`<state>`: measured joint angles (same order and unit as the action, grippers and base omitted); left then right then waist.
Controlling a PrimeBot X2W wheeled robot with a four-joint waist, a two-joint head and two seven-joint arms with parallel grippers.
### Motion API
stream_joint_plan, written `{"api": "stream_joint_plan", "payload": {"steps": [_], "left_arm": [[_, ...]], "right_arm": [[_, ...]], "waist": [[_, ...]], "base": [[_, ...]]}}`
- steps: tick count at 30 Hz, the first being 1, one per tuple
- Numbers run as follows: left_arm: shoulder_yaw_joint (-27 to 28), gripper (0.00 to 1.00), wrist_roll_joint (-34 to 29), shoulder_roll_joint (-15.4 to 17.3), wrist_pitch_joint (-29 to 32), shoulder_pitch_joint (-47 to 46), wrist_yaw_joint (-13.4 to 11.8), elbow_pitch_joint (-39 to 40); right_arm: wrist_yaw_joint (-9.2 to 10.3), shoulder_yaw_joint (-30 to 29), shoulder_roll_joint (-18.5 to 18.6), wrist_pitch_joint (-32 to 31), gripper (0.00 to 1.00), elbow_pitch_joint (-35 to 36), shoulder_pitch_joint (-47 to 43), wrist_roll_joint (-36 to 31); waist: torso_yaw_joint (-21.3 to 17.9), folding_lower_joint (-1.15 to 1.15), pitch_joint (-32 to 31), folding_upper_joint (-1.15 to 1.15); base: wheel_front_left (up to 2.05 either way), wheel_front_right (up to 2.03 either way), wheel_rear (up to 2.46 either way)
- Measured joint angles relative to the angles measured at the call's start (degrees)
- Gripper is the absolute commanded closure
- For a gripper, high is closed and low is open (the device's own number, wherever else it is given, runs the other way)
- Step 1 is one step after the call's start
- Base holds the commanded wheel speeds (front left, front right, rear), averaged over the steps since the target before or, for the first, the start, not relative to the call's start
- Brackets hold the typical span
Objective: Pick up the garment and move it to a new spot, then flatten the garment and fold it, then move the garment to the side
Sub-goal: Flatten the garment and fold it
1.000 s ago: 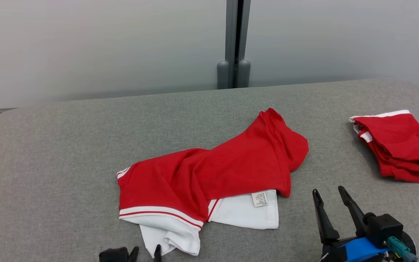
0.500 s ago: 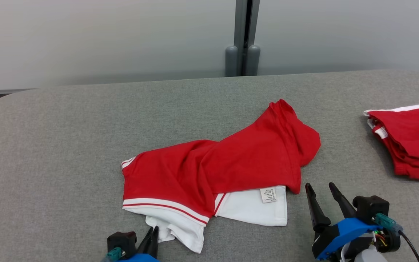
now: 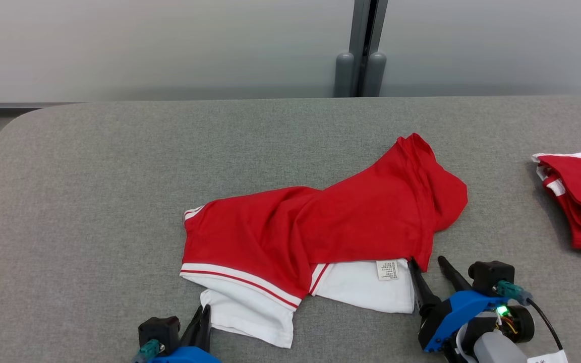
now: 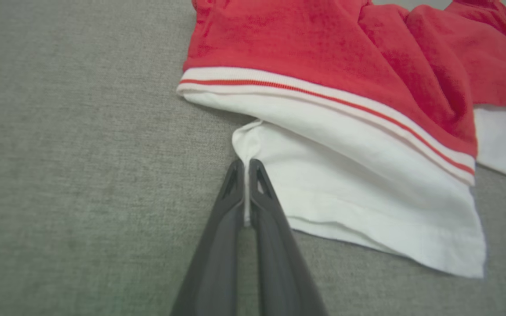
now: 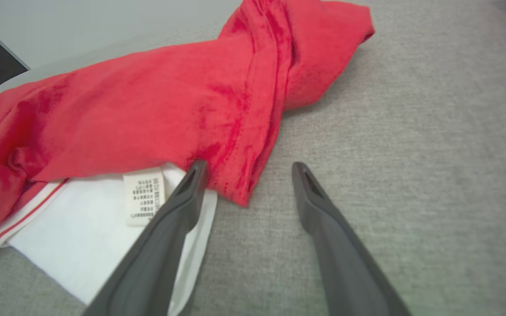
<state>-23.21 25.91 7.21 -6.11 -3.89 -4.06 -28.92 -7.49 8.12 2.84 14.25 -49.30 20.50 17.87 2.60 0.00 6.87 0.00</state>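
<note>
Left hand (image 4: 245, 166) has just snapped shut on the white near corner of the garment (image 3: 321, 227), which lies crumpled mid-bench (image 3: 94, 201). Right hand (image 5: 248, 169) has moved in, jaws still apart, straddling the red edge by the label (image 5: 144, 198). One grip set, the second pending; the lift likely comes next.

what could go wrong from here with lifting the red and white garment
1. The left gripper is shut on just a thin pinch of white corner on the red and white garment; it may slip out on lifting.
2. The right gripper is open, one finger by the white care label, the other over the bare grey fabric table; closing might catch only one layer, leaving the cloth bunched.
</note>
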Motion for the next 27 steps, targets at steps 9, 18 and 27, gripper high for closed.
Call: {"api": "stream_joint_plan", "payload": {"steps": [9, 18, 27], "left_arm": [[0.03, 1.00, 0.27, 0.66, -0.33, -0.02, -0.46, 0.67], [0.33, 1.00, 0.54, 1.25, -1.66, -0.02, -0.94, 1.67], [2.58, 1.00, 2.07, 1.58, -5.97, -1.01, -0.41, 7.93]], "right_arm": [[0.00, 2.96, 0.03, 0.65, 0.82, -3.88, 2.49, 1.47], [0.00, 0.08, 0.01, 0.75, 1.00, 1.13, 2.64, 0.84], [0.00, -4.63, -0.02, 0.77, 1.00, 16.75, -2.66, -1.81]], "waist": [[-0.24, 0.00, 0.49, 0.00], [-0.67, 0.00, 0.39, 0.00], [-1.40, 0.00, -0.53, 0.00]], "base": [[0.00, 0.00, 0.00], [0.00, 0.00, 0.00], [0.00, 0.00, 0.00]]}}
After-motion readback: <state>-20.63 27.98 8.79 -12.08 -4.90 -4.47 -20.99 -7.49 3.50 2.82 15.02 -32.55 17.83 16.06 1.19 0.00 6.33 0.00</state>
